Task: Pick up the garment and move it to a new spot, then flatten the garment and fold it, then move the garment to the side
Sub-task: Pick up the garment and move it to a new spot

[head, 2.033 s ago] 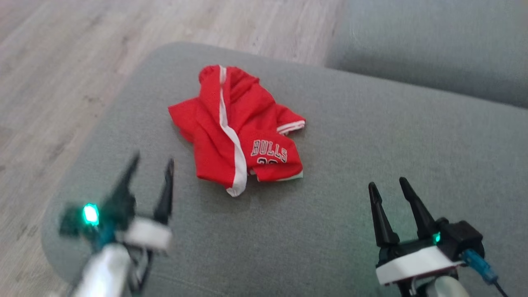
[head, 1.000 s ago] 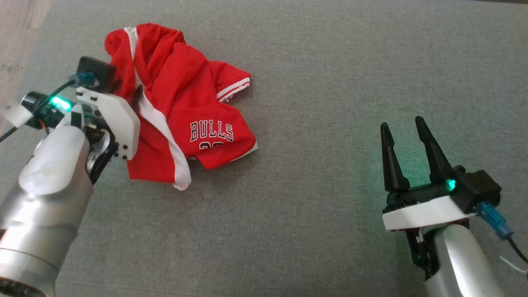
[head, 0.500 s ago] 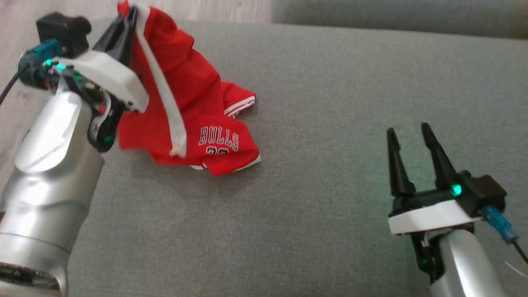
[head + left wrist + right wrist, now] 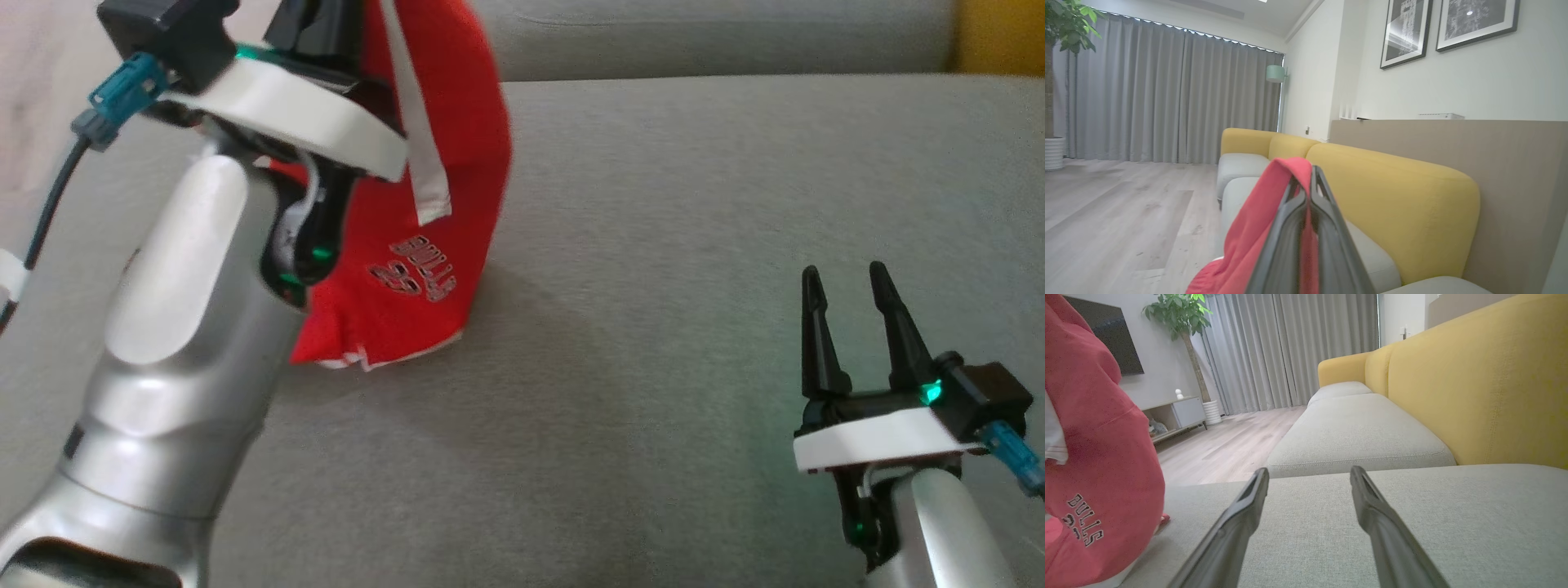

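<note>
At the upper left of the head view, the left end effector (image 4: 312,28) is clenched on the red Bulls garment (image 4: 461,139). The garment hangs from it, lettering tilted sideways, with its lower hem touching the grey sofa cushion (image 4: 653,327). At the lower right, the right end effector (image 4: 843,278) hovers well apart from the cloth, its fingers spread and holding nothing.

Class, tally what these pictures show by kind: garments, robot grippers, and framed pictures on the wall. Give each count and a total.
Garments: 1, the red garment
Grippers: 2, the left gripper and the right gripper
Wall art: 2 framed pictures
Total: 5
</note>
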